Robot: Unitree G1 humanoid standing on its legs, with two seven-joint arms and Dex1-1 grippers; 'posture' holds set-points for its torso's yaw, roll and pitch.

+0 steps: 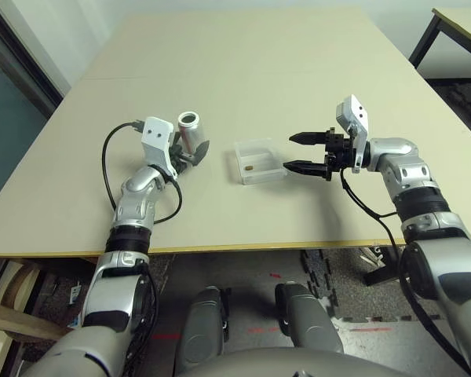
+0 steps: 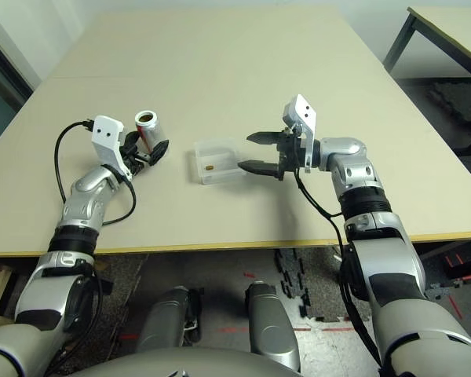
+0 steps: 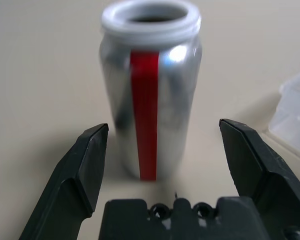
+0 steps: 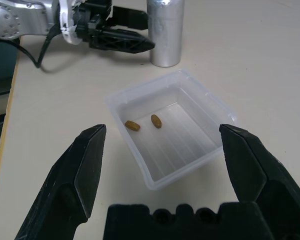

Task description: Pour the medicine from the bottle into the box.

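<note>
bottle (image 3: 150,107): small silvery cylinder, red stripe running down its side, white rim at the mouth, uncapped and open, upright on the tabletop, just to the left of the box, apart from it. box (image 4: 217,107): shallow square tray of clear plastic, ribbed floor, flat on the tabletop, turned slightly askew. medicine (image 4: 156,121): two tiny brown oval pills lying inside the box on its floor, close together but not touching, toward the side nearest the bottle.

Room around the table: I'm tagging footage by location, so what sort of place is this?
Probably a lab or workshop: a plain beige table, another black-legged table beside it, and dark foam floor mats.
</note>
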